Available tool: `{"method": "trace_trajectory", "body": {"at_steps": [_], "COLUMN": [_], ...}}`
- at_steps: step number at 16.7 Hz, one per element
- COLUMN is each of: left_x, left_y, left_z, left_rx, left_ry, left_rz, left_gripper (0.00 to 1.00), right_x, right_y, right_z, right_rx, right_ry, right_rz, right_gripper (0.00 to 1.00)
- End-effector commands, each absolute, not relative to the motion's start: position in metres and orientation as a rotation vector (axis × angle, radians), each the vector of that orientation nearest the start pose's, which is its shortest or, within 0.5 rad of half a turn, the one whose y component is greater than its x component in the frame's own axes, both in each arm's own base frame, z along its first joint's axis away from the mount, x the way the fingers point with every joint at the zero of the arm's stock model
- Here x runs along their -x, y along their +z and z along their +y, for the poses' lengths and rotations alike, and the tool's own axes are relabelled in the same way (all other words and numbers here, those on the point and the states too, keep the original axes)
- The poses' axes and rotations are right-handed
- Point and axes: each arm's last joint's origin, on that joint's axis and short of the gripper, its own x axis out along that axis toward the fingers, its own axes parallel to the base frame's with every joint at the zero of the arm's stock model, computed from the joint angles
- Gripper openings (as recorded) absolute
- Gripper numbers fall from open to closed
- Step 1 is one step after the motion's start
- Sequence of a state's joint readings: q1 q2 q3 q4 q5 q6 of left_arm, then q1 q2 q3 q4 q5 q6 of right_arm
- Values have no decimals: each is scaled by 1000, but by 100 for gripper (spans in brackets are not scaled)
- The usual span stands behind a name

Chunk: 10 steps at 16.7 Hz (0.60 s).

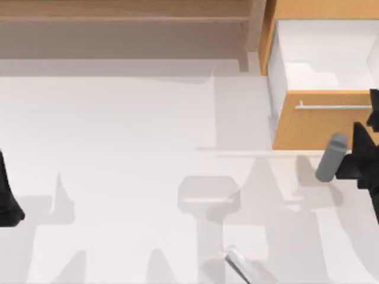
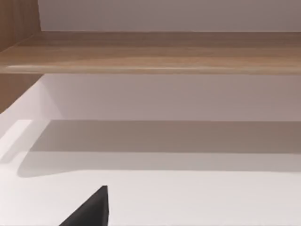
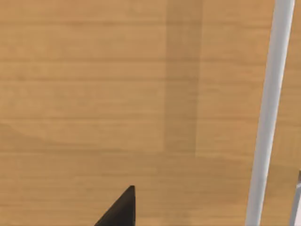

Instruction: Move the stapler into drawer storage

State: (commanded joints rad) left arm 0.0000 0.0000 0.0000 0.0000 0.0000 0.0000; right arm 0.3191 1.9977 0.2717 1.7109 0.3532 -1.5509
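The stapler (image 1: 241,264) is a slim pale silver bar lying at an angle on the white table near its front edge, a little right of the middle. The drawer (image 1: 314,124) stands pulled open at the back right, showing its white inside (image 1: 331,59), its orange-tan front and a thin silver handle (image 1: 334,106). My right gripper (image 1: 373,111) is at the right end of that handle, close against the drawer front (image 3: 94,94), with the handle (image 3: 268,117) running beside it. My left arm (image 1: 7,201) is parked at the table's left edge, far from the stapler.
A dull brown wooden shelf unit (image 1: 118,23) runs along the back of the table, and its board (image 2: 150,52) faces the left wrist camera. The right arm's grey cylinder link (image 1: 330,157) hangs just in front of the drawer. White table (image 1: 118,148) spreads between the arms.
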Motion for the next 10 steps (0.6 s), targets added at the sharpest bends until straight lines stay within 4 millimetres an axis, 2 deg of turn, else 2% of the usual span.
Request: {"method": "trace_trajectory", "body": {"at_steps": [7, 10], "left_x": [-106, -106], "left_y": [160, 160], "left_z": [-1, -1], "left_rx": [0, 0], "left_ry": [0, 0], "left_rz": [0, 0], "left_gripper": [100, 100], "right_x": [-243, -235], "right_y": [87, 87], "right_z": [70, 71], "right_rx": [1569, 1569], "right_ry": [-3, -3], "right_rz": [16, 14], "right_gripper": [100, 100]}}
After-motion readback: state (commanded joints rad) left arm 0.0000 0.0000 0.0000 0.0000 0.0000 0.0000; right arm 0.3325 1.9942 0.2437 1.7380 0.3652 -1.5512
